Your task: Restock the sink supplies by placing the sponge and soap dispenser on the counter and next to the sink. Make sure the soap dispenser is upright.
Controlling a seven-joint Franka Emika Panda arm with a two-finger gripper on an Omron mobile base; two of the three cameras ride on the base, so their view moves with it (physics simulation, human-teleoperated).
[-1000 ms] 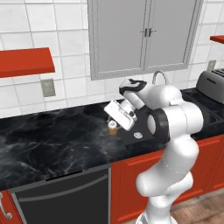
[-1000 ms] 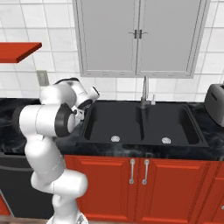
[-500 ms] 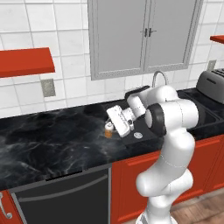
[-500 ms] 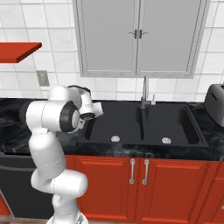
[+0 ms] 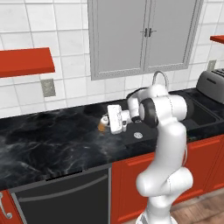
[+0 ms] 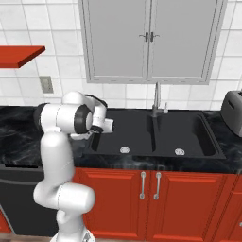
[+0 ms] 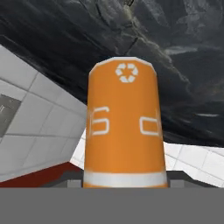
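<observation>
Holding the soap dispenser (image 7: 126, 127), the gripper (image 5: 114, 119) sits near the middle of the left base view, just left of the sink (image 5: 199, 116) and low over the counter (image 5: 52, 144). Its jaws are wide apart on the orange bottle. In the hand view the bottle takes up the centre, its flat end with a white recycling mark pointing away from the camera toward the black marble in the upper part of the frame, and white wall tiles show at the left and lower right. In the left base view a small patch of orange with a whitish bit shows just left of the white hand, above the counter surface; whether it touches the marble cannot be told. In the right base view the hand (image 6: 105, 125) lies left of centre, at the left edge of the sink basin (image 6: 156, 137), with the faucet (image 6: 157, 100) behind and a toaster (image 6: 233, 106) at the right edge.
</observation>
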